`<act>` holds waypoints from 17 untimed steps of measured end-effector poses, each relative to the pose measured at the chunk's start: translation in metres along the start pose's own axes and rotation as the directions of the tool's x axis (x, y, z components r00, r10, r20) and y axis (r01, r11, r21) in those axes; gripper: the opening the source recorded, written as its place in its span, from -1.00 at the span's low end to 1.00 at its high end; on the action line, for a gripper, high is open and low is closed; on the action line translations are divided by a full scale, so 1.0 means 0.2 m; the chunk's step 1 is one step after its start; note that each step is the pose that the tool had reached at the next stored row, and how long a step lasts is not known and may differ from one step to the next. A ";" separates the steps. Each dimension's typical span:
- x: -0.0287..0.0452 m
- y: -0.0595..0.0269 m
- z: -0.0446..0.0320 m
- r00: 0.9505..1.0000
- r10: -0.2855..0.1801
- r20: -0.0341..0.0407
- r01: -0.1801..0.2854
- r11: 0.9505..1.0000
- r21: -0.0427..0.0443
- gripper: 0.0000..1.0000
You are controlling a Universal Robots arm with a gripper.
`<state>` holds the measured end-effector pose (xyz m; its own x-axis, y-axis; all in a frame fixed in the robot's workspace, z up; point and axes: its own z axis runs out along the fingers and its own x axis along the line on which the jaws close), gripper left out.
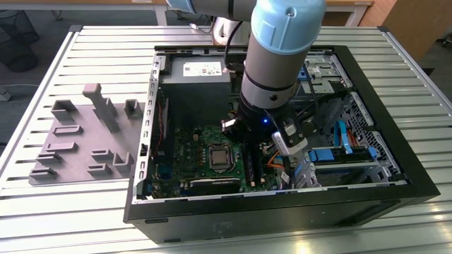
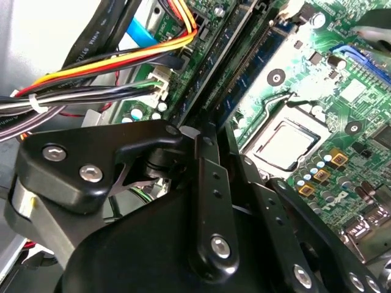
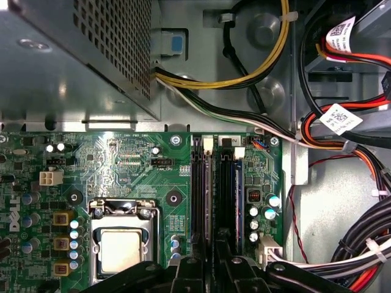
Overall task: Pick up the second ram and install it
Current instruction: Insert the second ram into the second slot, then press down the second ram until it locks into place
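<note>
Black claw [image 2: 204, 131] parts sit closest in both wrist views, big and dark. The claw's tip [image 3: 214, 262] points down at two long black slots [image 3: 201, 189] on the green board [image 3: 134, 165]. The claw is nearly closed, but I cannot tell if it is pinching something.

One ram stick [image 3: 238, 183], thin and blue-green, stands in the slot closer to the wires [image 3: 342, 244]. In the second wrist view the ram stick [image 2: 241, 91] runs straight away from the claw's tip. I cannot tell if the claw touches it.

In the exterior view, the robot arm [image 1: 282, 53] reaches down into an open computer case [image 1: 282, 211] on a table [image 1: 84, 42] made of slats. The claw [image 1: 258, 159] is low inside the case, at about 3 o'clock from the shiny square chip holder [image 1: 220, 157]. A grey metal box [image 1: 194, 90] is at 12 o'clock from that holder. Outside the case, at 9 o'clock, lies a grey plate with blocks [image 1: 78, 143].
</note>
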<state>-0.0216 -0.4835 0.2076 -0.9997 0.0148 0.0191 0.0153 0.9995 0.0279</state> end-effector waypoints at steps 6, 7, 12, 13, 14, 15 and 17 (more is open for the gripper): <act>0.001 0.001 -0.036 1.000 0.000 0.000 0.000 1.000 0.000 -0.58; 0.001 0.001 -0.051 1.000 0.000 0.000 0.000 1.000 0.000 -0.58; 0.002 0.003 -0.114 1.000 0.000 -0.001 0.000 1.000 0.000 -0.58; 0.002 0.003 -0.114 1.000 0.000 -0.001 0.000 1.000 0.000 -0.58; 0.002 0.003 -0.114 1.000 0.000 -0.001 0.000 1.000 0.000 -0.61; 0.002 0.003 -0.114 1.000 0.000 -0.001 0.000 1.000 0.000 -0.61; 0.002 0.003 -0.115 1.000 0.000 -0.001 0.000 1.000 0.000 -0.73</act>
<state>-0.0216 -0.4835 0.2306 -0.9997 0.0148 0.0202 0.0154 0.9995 0.0279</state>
